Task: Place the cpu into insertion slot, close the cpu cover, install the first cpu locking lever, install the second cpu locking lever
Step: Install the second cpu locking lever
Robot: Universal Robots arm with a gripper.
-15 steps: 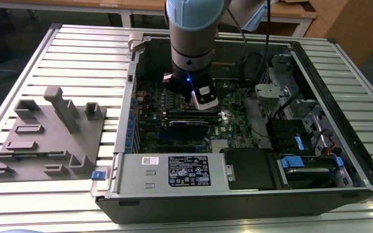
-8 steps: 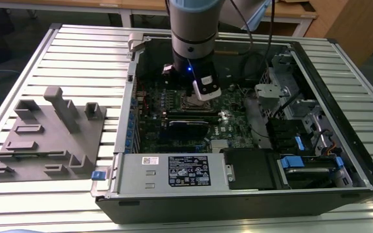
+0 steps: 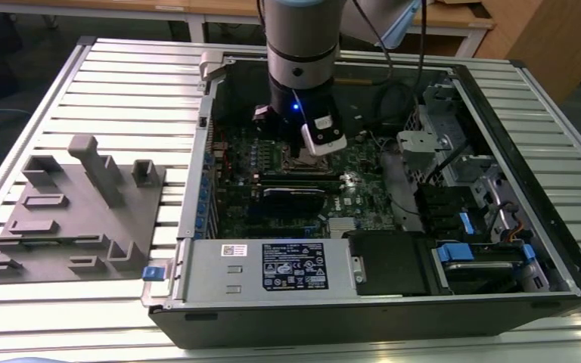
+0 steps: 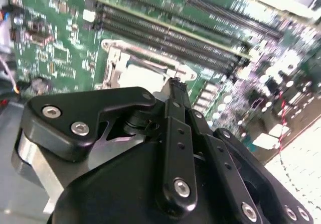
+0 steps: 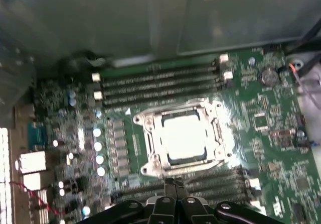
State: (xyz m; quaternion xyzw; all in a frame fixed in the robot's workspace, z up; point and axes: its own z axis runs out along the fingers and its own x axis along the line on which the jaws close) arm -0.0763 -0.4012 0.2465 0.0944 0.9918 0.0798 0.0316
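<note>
The cpu (image 5: 185, 133) lies in the insertion slot (image 5: 170, 157) on the green motherboard, its bright silver top showing through the window of the cpu cover (image 5: 150, 133). The cover lies flat over the socket. In the second wrist view the cpu (image 4: 138, 78) and the cover's frame (image 4: 113, 58) show past the fingers. My gripper (image 5: 173, 182) is shut with nothing in it, and it hangs just off the socket's edge beside a bank of memory slots. The same shut gripper (image 4: 176, 86) appears in the second wrist view. Whether the locking levers are hooked I cannot tell.
The open computer case (image 3: 532, 98) lies on a slatted table, with the arm's wrist (image 3: 301, 76) reaching down inside. Long black memory slots (image 5: 160, 81) flank the socket. A grey fixture block (image 3: 69, 212) sits at the exterior view's left. Drive bays and cables (image 3: 472, 212) fill the case's right.
</note>
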